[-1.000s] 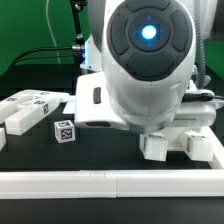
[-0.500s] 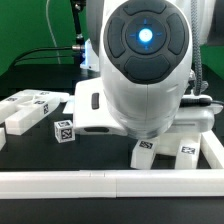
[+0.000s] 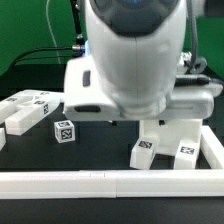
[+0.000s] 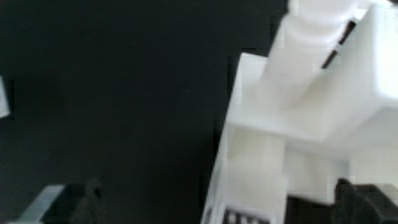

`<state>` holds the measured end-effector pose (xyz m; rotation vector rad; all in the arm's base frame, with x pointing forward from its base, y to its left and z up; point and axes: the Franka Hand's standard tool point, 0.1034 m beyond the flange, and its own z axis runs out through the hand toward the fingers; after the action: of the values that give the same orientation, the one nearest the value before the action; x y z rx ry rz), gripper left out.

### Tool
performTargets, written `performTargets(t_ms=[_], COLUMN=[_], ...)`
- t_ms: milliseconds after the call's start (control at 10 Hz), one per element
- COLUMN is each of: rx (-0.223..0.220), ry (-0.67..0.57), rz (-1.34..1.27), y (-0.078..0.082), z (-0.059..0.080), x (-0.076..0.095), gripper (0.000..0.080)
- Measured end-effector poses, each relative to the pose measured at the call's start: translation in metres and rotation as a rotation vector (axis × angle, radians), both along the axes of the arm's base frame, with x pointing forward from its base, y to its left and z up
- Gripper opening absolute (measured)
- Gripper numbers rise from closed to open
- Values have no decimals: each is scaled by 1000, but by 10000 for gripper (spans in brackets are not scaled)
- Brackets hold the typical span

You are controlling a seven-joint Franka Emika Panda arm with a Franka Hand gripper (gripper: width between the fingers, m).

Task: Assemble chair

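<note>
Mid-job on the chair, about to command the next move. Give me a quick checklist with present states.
1. Pincer open: ok, fingers stand wide apart in the wrist view.
2. Fingers clear of the chair assembly: cannot tell; one is clear, the other sits close to it.
3. Chair assembly resting on the table: ok, beside the border rail.
4. Its upper joints seated: cannot tell, the arm hides them.
5. Loose panels and tagged cube clear of the arm: ok, at the exterior view's left.

White chair parts with black-and-white tags, black table
</note>
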<state>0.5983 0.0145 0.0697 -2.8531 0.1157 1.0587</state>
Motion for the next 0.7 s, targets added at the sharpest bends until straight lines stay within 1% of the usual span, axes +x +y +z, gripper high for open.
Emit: performTargets(t_ms=[100, 200, 300, 400, 500, 600, 700], rx=[4, 4, 5, 2, -9, -25, -42], ry=[-111, -193, -235, -281, -388, -462, -522], rz=[-3, -20, -37, -48, -55, -74, -90], y=[-6, -13, -17, -17, -12, -1, 12], z=[12, 33, 52, 65, 75, 81, 80], x=[9, 1, -11, -16, -20, -35, -46], gripper=[644, 649, 649, 649, 649, 649, 649])
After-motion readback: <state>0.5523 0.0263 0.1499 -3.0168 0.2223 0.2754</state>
